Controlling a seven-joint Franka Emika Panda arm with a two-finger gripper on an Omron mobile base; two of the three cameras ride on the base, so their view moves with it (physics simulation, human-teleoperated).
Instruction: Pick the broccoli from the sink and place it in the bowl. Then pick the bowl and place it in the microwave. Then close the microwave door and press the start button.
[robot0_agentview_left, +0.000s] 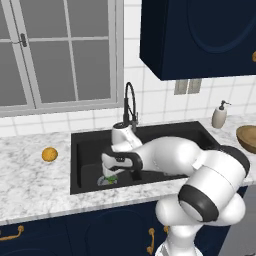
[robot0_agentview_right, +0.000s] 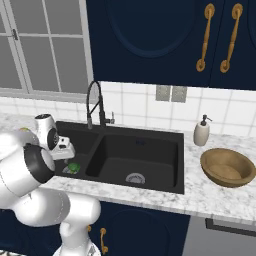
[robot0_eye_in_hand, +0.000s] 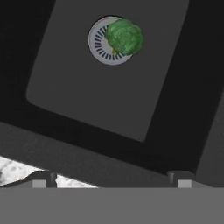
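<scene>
The green broccoli (robot0_eye_in_hand: 124, 36) lies on the round silver drain in the left basin of the black sink (robot0_agentview_right: 150, 140); it also shows as a green spot under the hand (robot0_agentview_left: 111, 178) (robot0_agentview_right: 73, 167). My gripper (robot0_eye_in_hand: 113, 181) (robot0_agentview_left: 109, 172) (robot0_agentview_right: 67, 159) hangs above that basin, open, with nothing between its fingers and a clear gap down to the broccoli. The tan wooden bowl (robot0_agentview_right: 227, 167) (robot0_agentview_left: 248, 137) stands upright on the counter right of the sink. The microwave and its door are out of view.
A black gooseneck faucet (robot0_agentview_left: 130, 105) (robot0_agentview_right: 94, 102) rises behind the sink. A soap dispenser (robot0_agentview_right: 202, 132) (robot0_agentview_left: 219, 115) stands near the bowl. An orange fruit (robot0_agentview_left: 49, 154) sits on the marble counter left of the sink. Navy cabinets hang overhead.
</scene>
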